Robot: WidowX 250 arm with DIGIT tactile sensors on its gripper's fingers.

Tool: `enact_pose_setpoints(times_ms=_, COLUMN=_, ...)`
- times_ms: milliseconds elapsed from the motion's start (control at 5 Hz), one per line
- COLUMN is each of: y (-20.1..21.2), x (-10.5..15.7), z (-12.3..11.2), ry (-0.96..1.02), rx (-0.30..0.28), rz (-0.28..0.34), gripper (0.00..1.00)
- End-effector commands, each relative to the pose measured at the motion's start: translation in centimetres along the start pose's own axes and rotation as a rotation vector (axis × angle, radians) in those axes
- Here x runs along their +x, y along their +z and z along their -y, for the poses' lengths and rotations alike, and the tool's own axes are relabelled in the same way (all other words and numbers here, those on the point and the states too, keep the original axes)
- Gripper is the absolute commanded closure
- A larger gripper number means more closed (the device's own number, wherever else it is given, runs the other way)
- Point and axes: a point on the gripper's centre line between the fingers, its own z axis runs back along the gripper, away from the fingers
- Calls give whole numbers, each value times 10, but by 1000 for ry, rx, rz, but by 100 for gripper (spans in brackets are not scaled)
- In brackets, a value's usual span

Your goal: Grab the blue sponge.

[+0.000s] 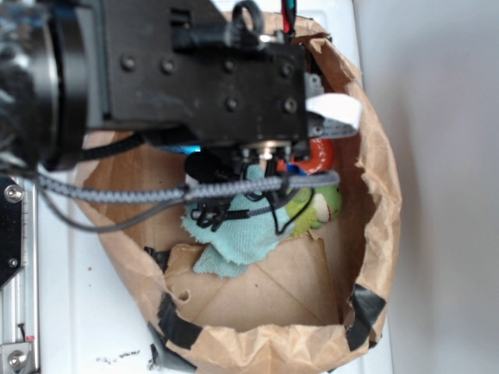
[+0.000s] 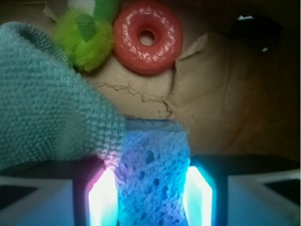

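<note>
In the wrist view the sponge (image 2: 153, 174) is a bright blue foam block with many small pores, and it stands between the two glowing fingers (image 2: 102, 197) of the tool (image 2: 151, 195), which press against its two sides, so the tool is closed on it. A soft teal cloth (image 2: 44, 108) with a woven, grainy surface lies at the left and its edge covers the upper left corner of the sponge. Beyond it are a fuzzy green toy (image 2: 87, 40) and a smooth, shiny orange ring (image 2: 147, 36), just beside each other. All lie on wrinkled brown paper, the bottom of a bag (image 1: 374, 195) with a rolled rim and black tape. In the exterior view the black arm (image 1: 195, 70) hides the sponge; only the cloth (image 1: 234, 238), part of the toy (image 1: 320, 204) and part of the ring (image 1: 320, 154) show. The front half of the bag floor is free, but the walls are close around. The bag sits on a white desk (image 1: 78, 312).
</note>
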Motion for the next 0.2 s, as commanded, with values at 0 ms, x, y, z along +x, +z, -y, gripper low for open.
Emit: enact_pose_setpoints(times_ms=0, y=49, x=16, z=11, ry=72, rx=34, rz=110, gripper=100)
